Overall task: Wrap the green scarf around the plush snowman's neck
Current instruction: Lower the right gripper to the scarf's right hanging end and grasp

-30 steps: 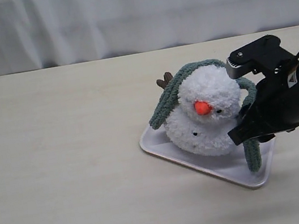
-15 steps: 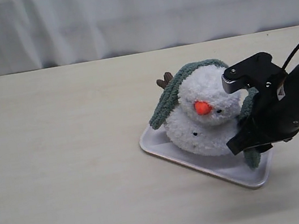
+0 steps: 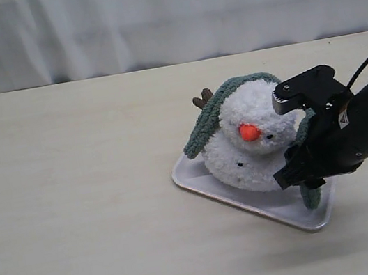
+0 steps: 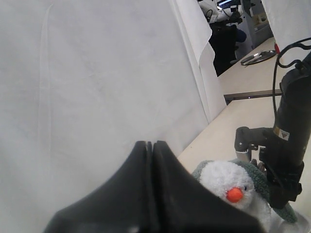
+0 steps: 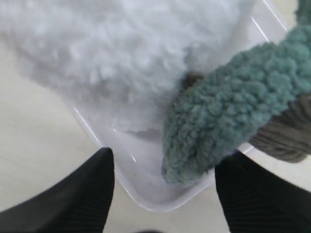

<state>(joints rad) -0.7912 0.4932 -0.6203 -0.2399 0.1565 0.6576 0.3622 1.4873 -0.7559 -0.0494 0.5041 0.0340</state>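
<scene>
- Plush snowman [image 3: 255, 141] on white tray [image 3: 198, 178]; green scarf [image 3: 204, 124] over head.
- R gripper [image 5: 163, 187] fingers wide, scarf end between.
- L gripper [image 4: 152, 151] fingers pressed together, holding nothing.

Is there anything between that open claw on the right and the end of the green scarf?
Nothing visible. In the right wrist view the green scarf end hangs in the open gap of the right gripper, over the white tray. The plush snowman sits beside it, not between.
</scene>
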